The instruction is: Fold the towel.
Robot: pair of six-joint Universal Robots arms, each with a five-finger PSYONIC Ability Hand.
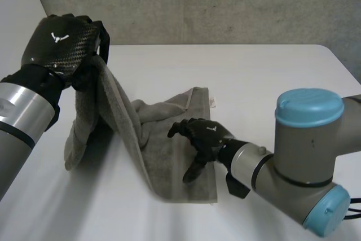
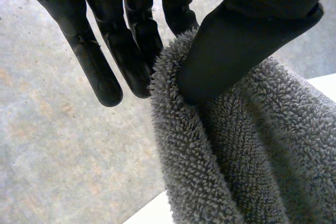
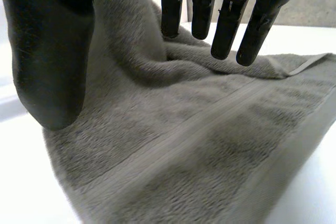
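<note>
Grey terry towel (image 1: 163, 165) lies partly flat on the white tabletop (image 1: 271, 77), and one end of it is lifted off the surface at the robot's left. The left hand (image 1: 59, 40) holds that raised end, its thumb (image 2: 236, 40) pressing the cloth (image 2: 236, 156) against its fingers (image 2: 131, 40). The right hand (image 1: 206, 134) is over the flat part of the towel (image 3: 173, 145), its fingers (image 3: 226, 19) relaxed and apart from the thumb, gripping nothing.
</note>
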